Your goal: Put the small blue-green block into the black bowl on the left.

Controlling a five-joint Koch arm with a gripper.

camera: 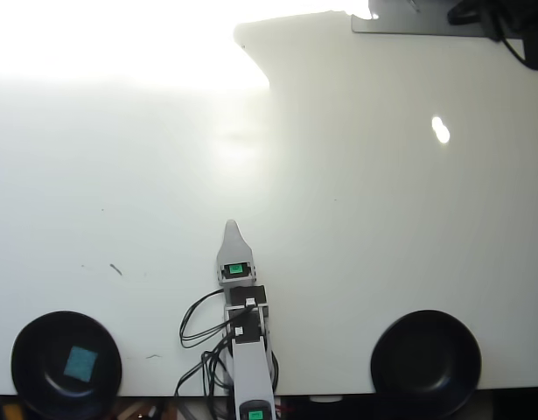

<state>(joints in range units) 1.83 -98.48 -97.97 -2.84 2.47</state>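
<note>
Where the arm reaches up from the bottom edge of the overhead view, its end effector ends in a single pale pointed tip over the bare white worktop; only that one tip shows, so I cannot tell whether the jaws are apart or together, and nothing is seen held in them. Just behind the tip sits a small bright-green rectangle on the wrist, and further back black cables loop out from the arm to its left in this view. Down and well to the left of the end effector, at the worktop's near edge, lies the black bowl, and the small blue-green block rests flat inside it, a little right of the bowl's middle. Down and well to the right of the end effector sits the twin black bowl. Beyond the tip the worktop runs into strong glare at the upper left, with a small bright reflection at the upper right.
</note>
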